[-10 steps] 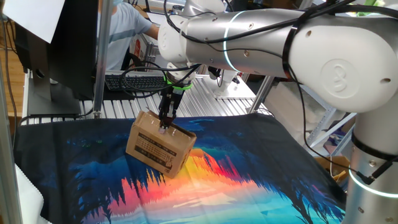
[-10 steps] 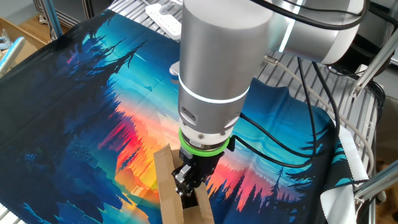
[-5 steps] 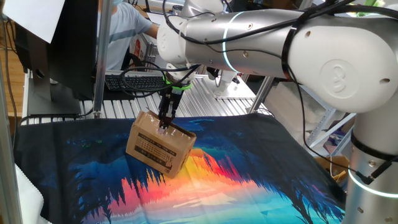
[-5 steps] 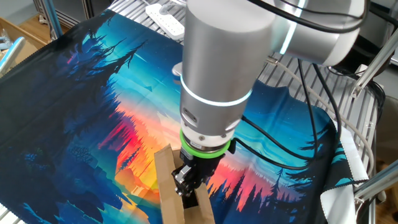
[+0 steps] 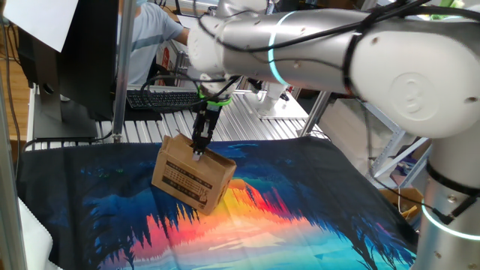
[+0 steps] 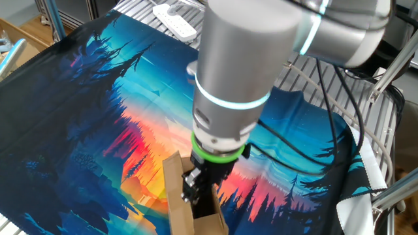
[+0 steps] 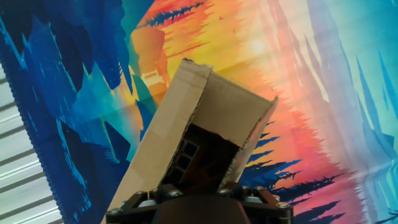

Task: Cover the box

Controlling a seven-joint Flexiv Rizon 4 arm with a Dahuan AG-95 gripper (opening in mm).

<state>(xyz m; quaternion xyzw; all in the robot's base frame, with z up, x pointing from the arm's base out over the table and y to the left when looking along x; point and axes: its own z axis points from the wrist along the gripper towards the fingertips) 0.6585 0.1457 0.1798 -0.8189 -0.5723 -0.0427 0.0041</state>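
— One box [image 5: 190,175], brown corrugated cardboard with black print on its long side, sits on the colourful forest-and-sunset cloth [image 5: 285,217] that covers the desk. From one fixed view it stands toward the back left of the cloth, turned at an angle.

— And its top?

— Not fully shut. In the hand view a flap [image 7: 186,118] slopes across and a dark gap shows beneath it, near the bottom of the frame.

— Where is the end effector [image 5: 199,148]?

— Pointing straight down over the top of the box, at the flaps. From one fixed view its tip looks to be at the flap surface; whether it truly touches I cannot tell.

— Open or closed?

— I cannot tell. From the other fixed view the end effector [image 6: 198,189] is a dark shape under the big silver arm [image 6: 241,78], and the fingers are not clear. The hand view shows only its base.
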